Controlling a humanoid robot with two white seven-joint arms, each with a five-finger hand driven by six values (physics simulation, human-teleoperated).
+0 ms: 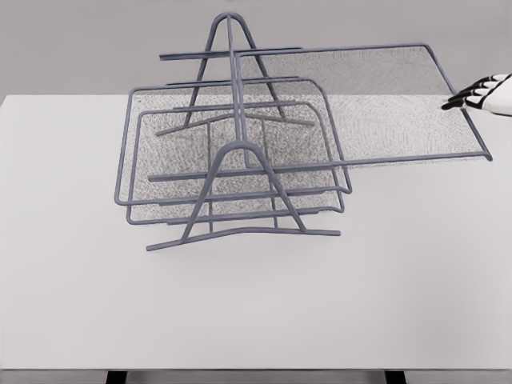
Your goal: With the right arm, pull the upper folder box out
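Head view: a grey wire rack stood on the white surface, slightly toward ten o'clock from the middle of the picture. It had A-shaped end frames and stacked mesh trays. The upper folder box, the top mesh tray, already reached far out of the rack toward three o'clock. Its outer end lay well clear of the frame, while its inner end still sat between the two end frames. The lower trays remained lined up inside the rack.

The right hand came in from the picture's right edge at about two o'clock. Its dark fingers were stretched toward the tray's far rim, just beside it or touching it. Whether they actually hooked the wire could not be told at this size, though they looked extended rather than curled. No left arm showed anywhere.

Judged from the layout, the pull looked largely done (the tray was most of the way out). What remained, at most, was a last short draw toward three o'clock and letting go.
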